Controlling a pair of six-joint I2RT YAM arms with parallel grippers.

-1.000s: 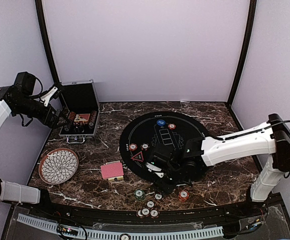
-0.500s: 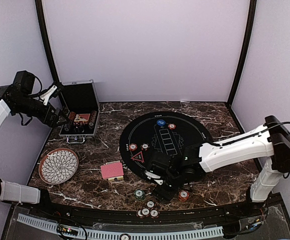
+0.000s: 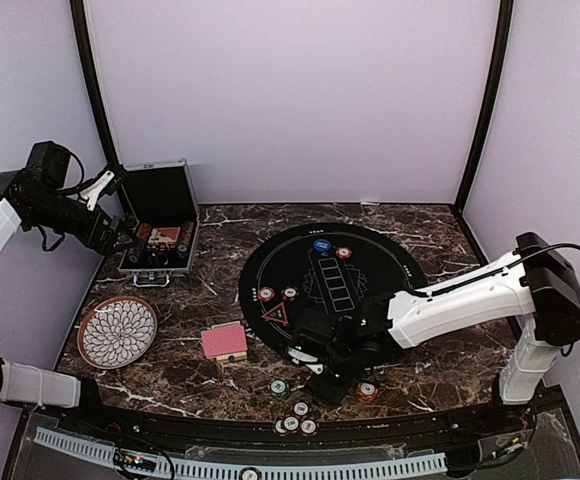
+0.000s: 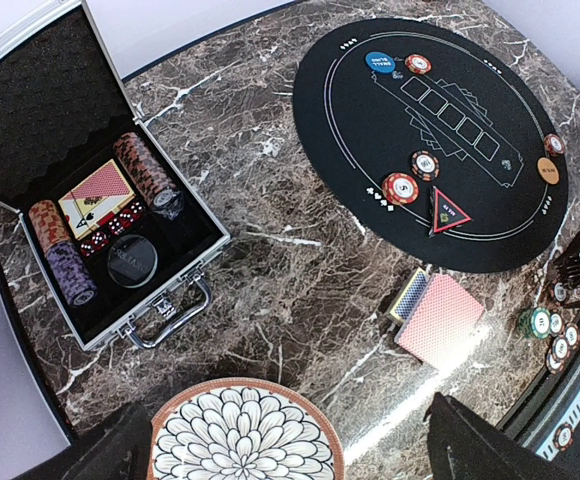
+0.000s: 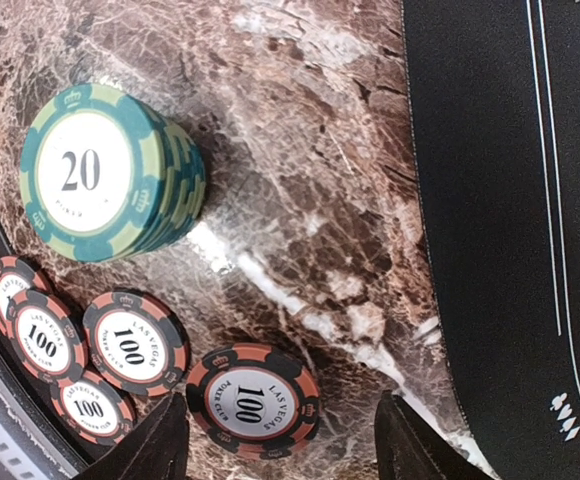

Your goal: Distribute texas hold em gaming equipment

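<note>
Far left, the left fingers (image 4: pixel 475 445) hang wide apart and hold nothing, raised beside the open silver case (image 3: pixel 156 228), where chip rolls and cards sit in the foam. In front of the case the patterned plate (image 3: pixel 117 331) lies on the desk (image 3: pixel 440 225). Moving right, the red-backed deck (image 3: pixel 224 342) rests on the marble between the plate and the black round mat (image 3: pixel 370 265).

On the mat, two chips (image 3: pixel 266 294) sit side by side near its left edge, with the red triangle (image 3: pixel 276 313) just in front of them. The blue disc (image 3: pixel 322 245) is at the far side, another chip just beside it. The left wrist view catches the orange disc (image 4: pixel 548 170) at the rim.

At the near edge, the green stack (image 5: pixel 100 180) of twenties stands close to a cluster of hundred chips (image 5: pixel 70 350). The right fingers (image 5: pixel 415 445) are low over the marble and apart. They straddle a single hundred chip (image 5: pixel 253 400) lying flat beside the mat, one finger close against it and a clear gap on the other side. Further right stands a stack of red chips (image 3: pixel 367 391).
</note>
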